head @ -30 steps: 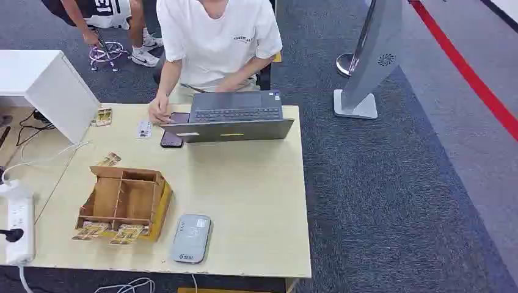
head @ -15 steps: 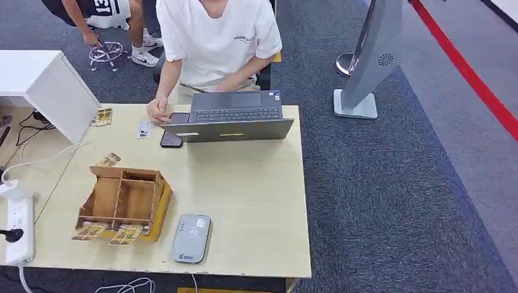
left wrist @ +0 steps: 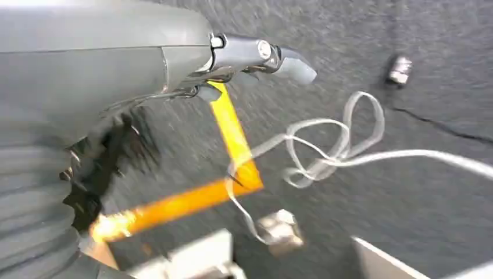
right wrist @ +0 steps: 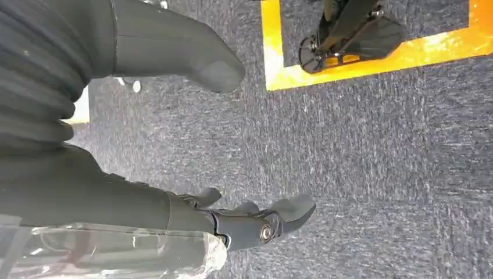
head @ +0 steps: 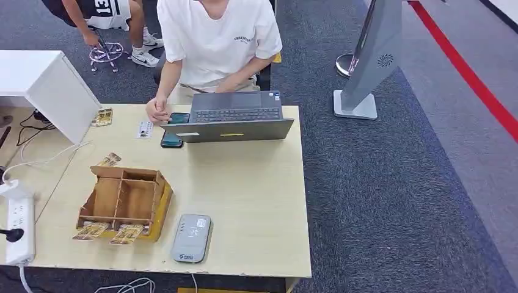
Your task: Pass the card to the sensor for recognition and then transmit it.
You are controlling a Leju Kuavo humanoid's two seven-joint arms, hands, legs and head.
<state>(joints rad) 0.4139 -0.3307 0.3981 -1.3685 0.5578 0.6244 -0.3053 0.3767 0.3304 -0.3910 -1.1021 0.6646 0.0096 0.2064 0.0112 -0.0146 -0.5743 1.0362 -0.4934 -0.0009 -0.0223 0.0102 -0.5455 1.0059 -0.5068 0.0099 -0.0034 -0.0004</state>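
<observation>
Two patterned cards lie at the front of a wooden divider box on the beige table. A grey card sensor lies beside the box near the table's front edge. Further cards lie behind the box and at the far left. My left hand hangs over dark carpet with its fingers stretched out and holds nothing. My right hand also hangs over carpet, thumb and fingers apart, empty.
A person sits behind the table at an open laptop, one hand by a phone. A white cabinet and a power strip are at the left. A grey kiosk stand is on the carpet at the right.
The person's hand by the phone has drawn back a little and the phone's screen has lit up. The cards, box and sensor have not moved.
</observation>
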